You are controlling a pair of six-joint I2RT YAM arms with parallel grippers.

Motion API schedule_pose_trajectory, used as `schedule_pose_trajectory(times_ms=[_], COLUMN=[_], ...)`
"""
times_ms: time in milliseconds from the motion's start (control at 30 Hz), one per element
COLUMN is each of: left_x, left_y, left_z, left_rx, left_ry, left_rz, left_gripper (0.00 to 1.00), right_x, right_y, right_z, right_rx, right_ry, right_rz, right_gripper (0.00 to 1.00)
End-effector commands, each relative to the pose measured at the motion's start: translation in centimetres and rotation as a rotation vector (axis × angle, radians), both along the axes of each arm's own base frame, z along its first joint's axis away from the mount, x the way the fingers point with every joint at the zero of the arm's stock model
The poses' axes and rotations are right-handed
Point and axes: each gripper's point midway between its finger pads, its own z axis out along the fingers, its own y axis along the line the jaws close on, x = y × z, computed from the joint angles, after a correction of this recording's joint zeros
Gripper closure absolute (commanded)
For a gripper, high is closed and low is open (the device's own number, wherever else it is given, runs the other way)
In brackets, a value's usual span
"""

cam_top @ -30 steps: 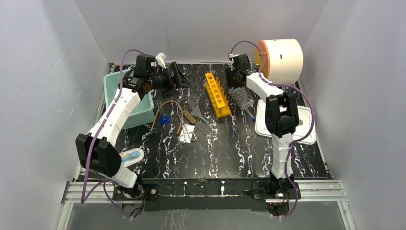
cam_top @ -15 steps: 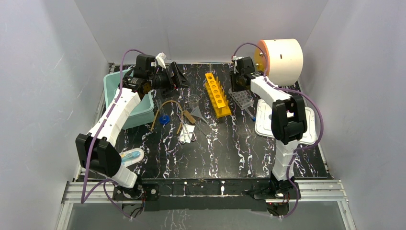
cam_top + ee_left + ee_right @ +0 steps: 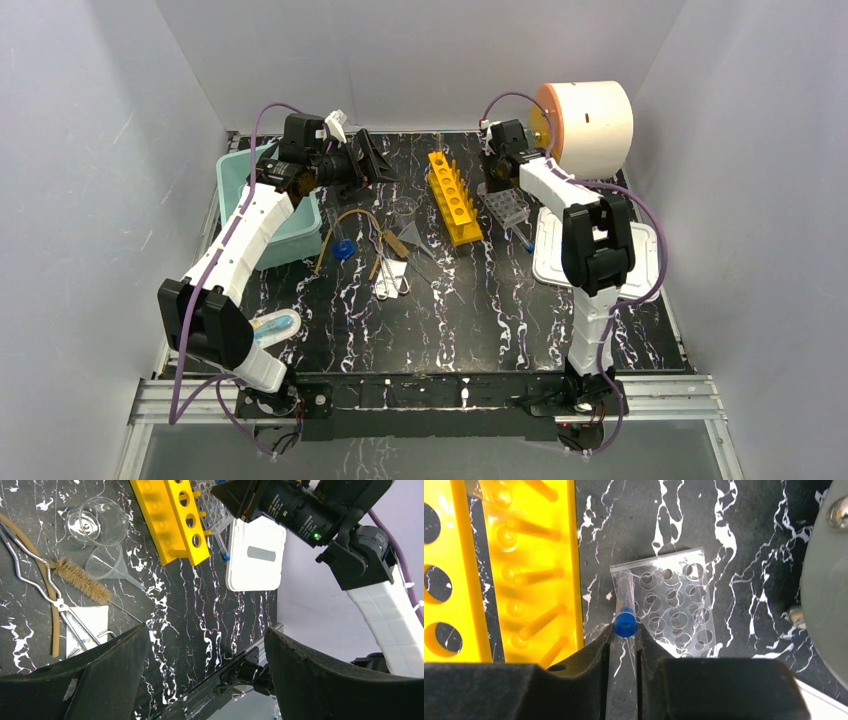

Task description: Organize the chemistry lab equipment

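1. Blue-capped tube (image 3: 625, 622) sits right between the fingertips of the right gripper (image 3: 624, 632), cap level with the tips, clear body running away from them.
2. Right jaws are drawn in tight, one finger against each side of the tube, pinching it.
3. Tube body lies over the left edge of the clear rack (image 3: 674, 610), its lower end in the back left corner hole.
4. Clear rack stands on the table (image 3: 480, 320) just right of the yellow rack, apart from it.
5. Top view: right gripper (image 3: 500, 170) is at the far end of the table, over the clear rack (image 3: 505, 207), beside a big white roll (image 3: 590, 125). The grip is too small to read there.
6. Left gripper (image 3: 205, 630) hangs over the far left of the table, jaws spread wide, nothing between them.
7. Below the left gripper, near the yellow rack (image 3: 170, 520): beaker (image 3: 95, 520), funnel (image 3: 107, 565) just beside it, brush (image 3: 80, 580), rubber tube (image 3: 50, 625) and metal tongs (image 3: 30, 575) all loose on the table.
8. White tray (image 3: 255, 555) lies on the right side of the table, teal bin (image 3: 240, 170) at the far left.
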Motion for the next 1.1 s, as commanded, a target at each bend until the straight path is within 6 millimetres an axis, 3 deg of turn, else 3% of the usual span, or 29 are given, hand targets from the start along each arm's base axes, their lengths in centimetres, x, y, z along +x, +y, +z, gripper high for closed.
schedule_pose_trajectory(times_ms=[0, 533, 1067], left_x=[-0.5, -0.2, -0.2], left_y=[-0.1, -0.2, -0.2], left_z=[1.4, 1.0, 0.9], left_rx=[-0.016, -0.01, -0.007], left_ry=[-0.022, -0.017, -0.015], left_rz=[-0.012, -0.013, -0.013], left_gripper=[0.16, 0.15, 0.15], right_x=[2.5, 4.4, 4.9], right_y=[1.4, 2.0, 0.9], right_z=[2.5, 2.6, 3.0], right_rx=[0.009, -0.017, -0.034], right_ry=[-0.092, -0.117, -0.144], right_rz=[0.033, 0.028, -0.069], right_gripper=[0.74, 0.73, 0.66])
